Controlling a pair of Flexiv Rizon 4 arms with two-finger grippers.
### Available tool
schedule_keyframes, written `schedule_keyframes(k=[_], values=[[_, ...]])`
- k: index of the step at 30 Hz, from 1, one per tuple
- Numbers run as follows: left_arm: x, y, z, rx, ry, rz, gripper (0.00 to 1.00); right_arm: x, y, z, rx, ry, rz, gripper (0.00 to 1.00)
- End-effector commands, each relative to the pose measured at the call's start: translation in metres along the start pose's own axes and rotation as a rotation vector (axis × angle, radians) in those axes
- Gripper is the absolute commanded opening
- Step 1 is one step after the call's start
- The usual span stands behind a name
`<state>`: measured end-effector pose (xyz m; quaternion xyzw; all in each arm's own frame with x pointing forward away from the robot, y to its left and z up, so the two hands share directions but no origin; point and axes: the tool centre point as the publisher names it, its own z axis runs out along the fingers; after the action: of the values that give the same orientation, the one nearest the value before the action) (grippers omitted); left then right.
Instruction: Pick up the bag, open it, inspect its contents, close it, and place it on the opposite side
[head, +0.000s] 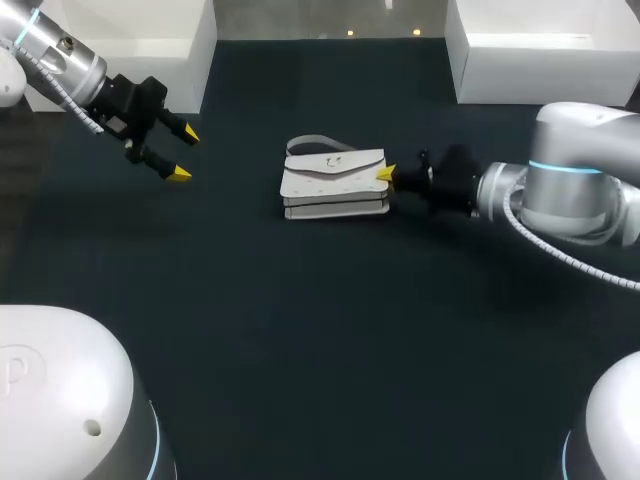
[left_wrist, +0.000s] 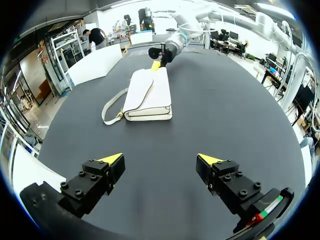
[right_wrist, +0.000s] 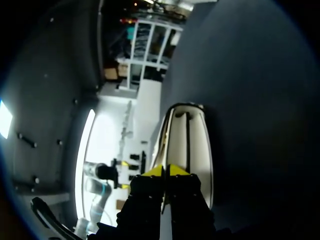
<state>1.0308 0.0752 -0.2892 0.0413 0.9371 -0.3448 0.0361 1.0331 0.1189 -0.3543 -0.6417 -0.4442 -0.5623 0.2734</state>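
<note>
In the head view the bag (head: 335, 182) lies mid-surface with my right pincer (head: 386, 174) at its right end; the left wrist view shows my left pincer (left_wrist: 160, 159) gaping empty, well apart from it; and the right wrist view shows my right tips nearly together, seemingly pinching the flap, so I judge the hold is at its end and calls next for a release.

One white bag (head: 335, 182) with one strap (head: 310, 142) lies on one dark table (head: 300, 330). Two grippers are present: the left gripper (head: 184, 154) and the right gripper (head: 386, 174). Each has two yellow-tipped fingers (left_wrist: 111, 159), making four tips altogether.
</note>
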Motion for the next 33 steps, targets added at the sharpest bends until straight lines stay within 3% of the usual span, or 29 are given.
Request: schedule_keyframes(k=[1,7,8,10,18,33], values=[[0.0,0.001,0.001,0.002,-0.002,0.001,1.0,-0.003,-0.003,0.01,0.009,-0.007,0.007,0.0],[0.0,0.001,0.001,0.002,-0.002,0.001,1.0,-0.006,-0.007,0.011,0.03,-0.016,0.017,0.04],[0.0,0.001,0.001,0.002,-0.002,0.001,1.0,-0.007,-0.008,0.011,0.036,-0.02,0.019,0.23],[0.0,0.001,0.001,0.002,-0.002,0.001,1.0,-0.007,-0.009,0.01,0.044,-0.03,0.021,0.49],[0.0,0.001,0.001,0.002,-0.002,0.001,1.0,0.001,-0.007,-0.001,0.12,-0.131,0.039,0.47],[0.0,0.001,0.001,0.002,-0.002,0.001,1.0,-0.004,-0.002,-0.011,0.371,-0.266,0.088,0.36]])
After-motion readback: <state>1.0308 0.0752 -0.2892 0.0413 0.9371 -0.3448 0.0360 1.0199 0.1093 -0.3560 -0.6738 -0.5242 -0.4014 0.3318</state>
